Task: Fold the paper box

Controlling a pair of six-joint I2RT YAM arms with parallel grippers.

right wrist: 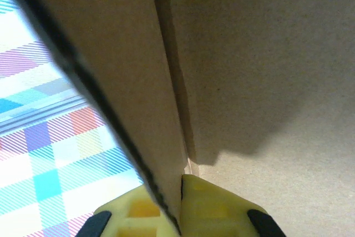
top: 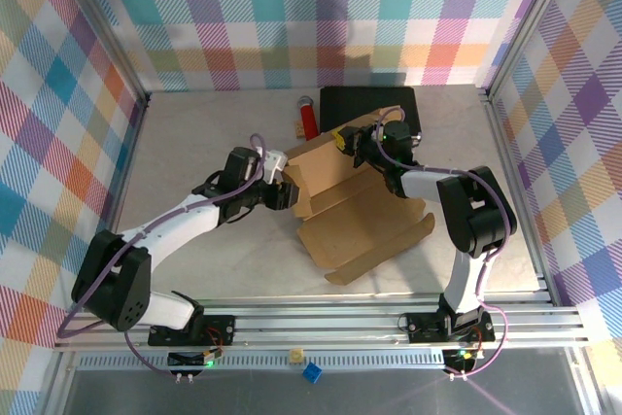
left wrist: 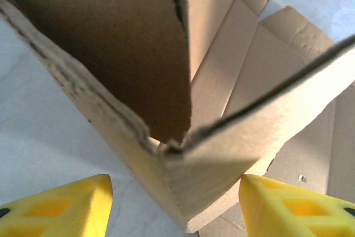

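Yellow fingers of the left hand sit right at the lens in its wrist view. They're spread apart on either side of a raised corner of the paper box, with a bit of daylight on both sides, so as far as I can tell that hand isn't gripping anything.

My worry is that the upright walls are kept up by the right hand alone. It's pinched tight on the edge of one cardboard panel, right down at the fingertips. Corrugated board likes to spring back along its creases, so I'd guess the left wall could flop open or the corner could come undone while the left hand stands off. A pinch that close to the edge could also slip off or crease the board. If the left hand goes forward off-centre, a fingertip could catch the corner and shove the whole box across the table, since nothing pins the flat part down.

From above, the paper box sits right of centre between the left hand and the right hand. Its near flaps lie flat and its far part is folded up. A black case and a red cylinder sit just behind it on the far side, so a push that way could bump them.
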